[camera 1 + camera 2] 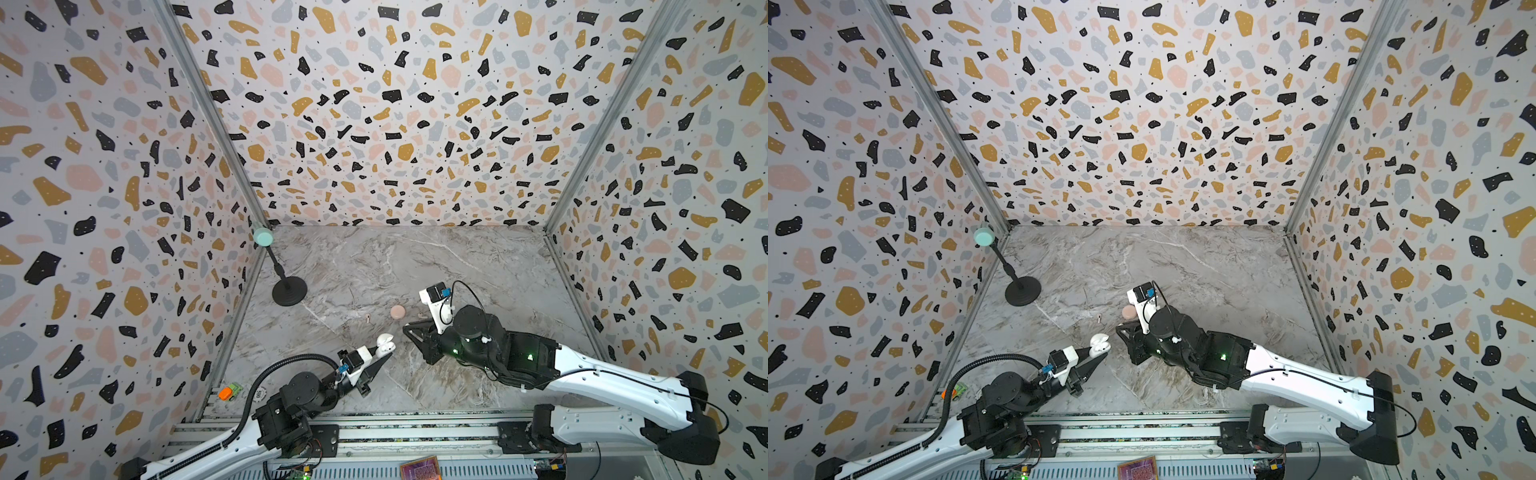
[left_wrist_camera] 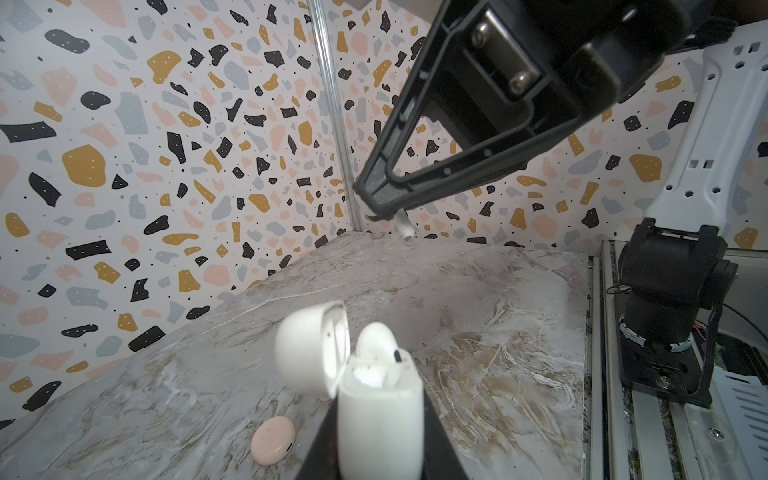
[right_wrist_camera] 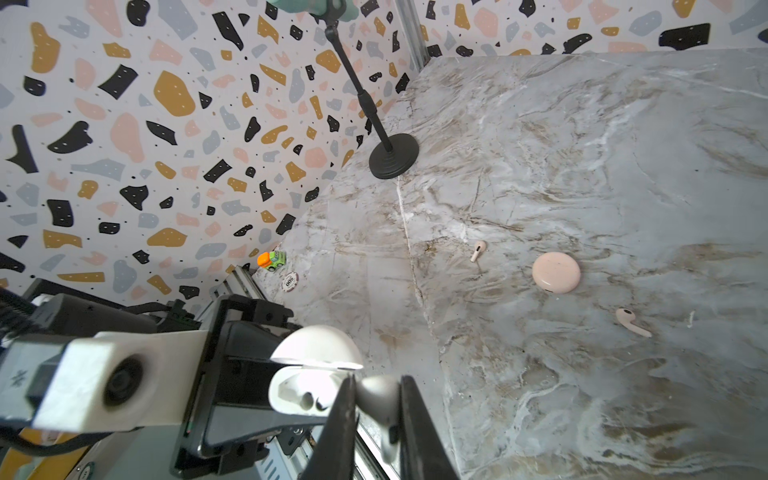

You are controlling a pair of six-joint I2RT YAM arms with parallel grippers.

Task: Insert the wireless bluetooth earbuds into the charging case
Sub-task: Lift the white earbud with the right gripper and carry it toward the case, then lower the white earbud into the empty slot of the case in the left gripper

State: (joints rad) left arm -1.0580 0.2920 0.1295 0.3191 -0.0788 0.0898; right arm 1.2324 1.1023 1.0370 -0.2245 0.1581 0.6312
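Terrazzo-print walls enclose a grey marble tabletop (image 1: 457, 266). Taking a top view as a clock with twelve at the back wall, a black disc-footed stand with a mint head (image 1: 289, 292) stands at ten o'clock.

The left gripper (image 1: 386, 355) is clamped on the white plastic charging case (image 1: 383, 347), whose lid is hinged open with one white earbud (image 2: 374, 343) already sitting in it. A closed round pink case (image 1: 397, 311) lies at twelve o'clock from it.

The right gripper (image 1: 406, 329) is at two o'clock from the white case, near it but apart. It pinches a white stemmed earbud (image 3: 380, 399) by the bulb, with the stem poking past the fingertips.

A pale pink stemmed earbud (image 1: 367, 318) lies loose at nine o'clock of the pink case, and a second pink earbud (image 3: 632, 322) at about three.

The likely risk is a stem that meets the rim or the seated bud off-axis. The earbud could then twist in the pinch, drop onto the marble, or knock the lid shut.
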